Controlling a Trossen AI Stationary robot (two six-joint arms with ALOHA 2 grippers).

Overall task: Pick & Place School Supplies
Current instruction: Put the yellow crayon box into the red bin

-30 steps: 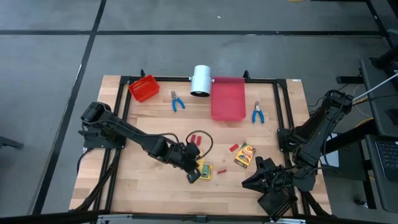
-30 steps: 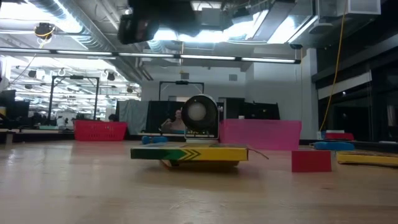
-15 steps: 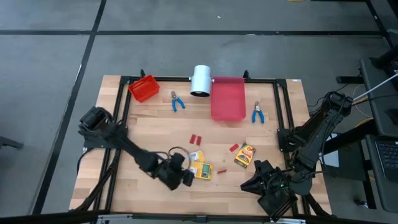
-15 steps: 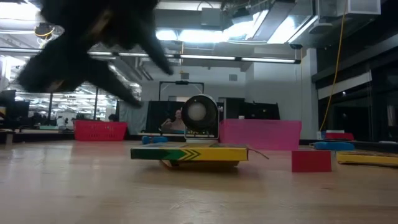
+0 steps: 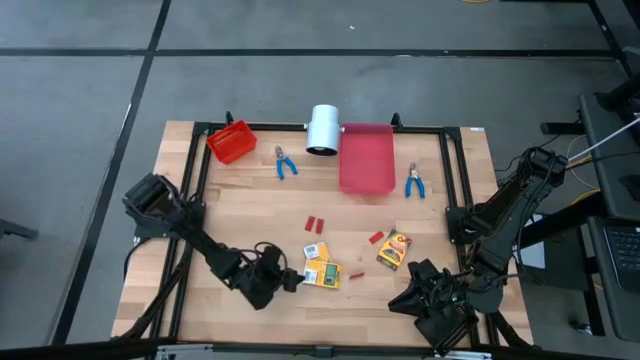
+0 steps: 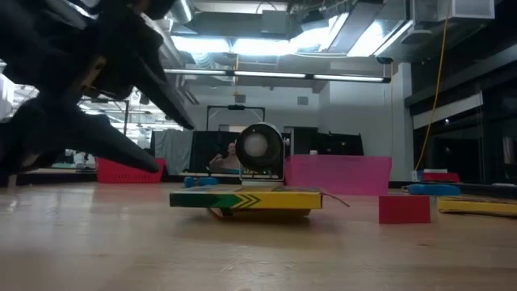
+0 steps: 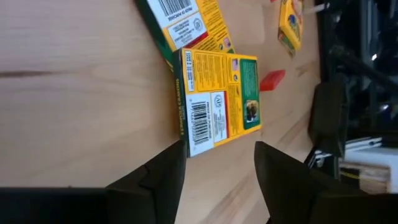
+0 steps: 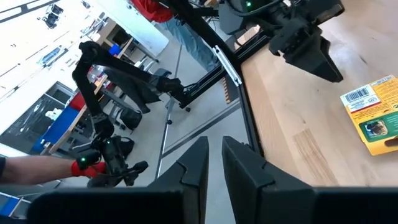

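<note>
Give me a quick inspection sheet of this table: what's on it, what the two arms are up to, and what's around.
Surface: wooden table inside a black frame.
Job's things: two crayon boxes overlapping near the front middle, a third box to their right; small red blocks between them; two blue-handled pliers near the back.
Clutter: white cylinder, small red bin, larger red tray, all along the back.
Grippers: left gripper just beside the overlapping boxes, fingers open, holding nothing; right gripper waits at the front right corner, fingers nearly together.
Cables: a yellow cord hangs in the room.
Surroundings: grey floor, a workshop hall behind.
</note>
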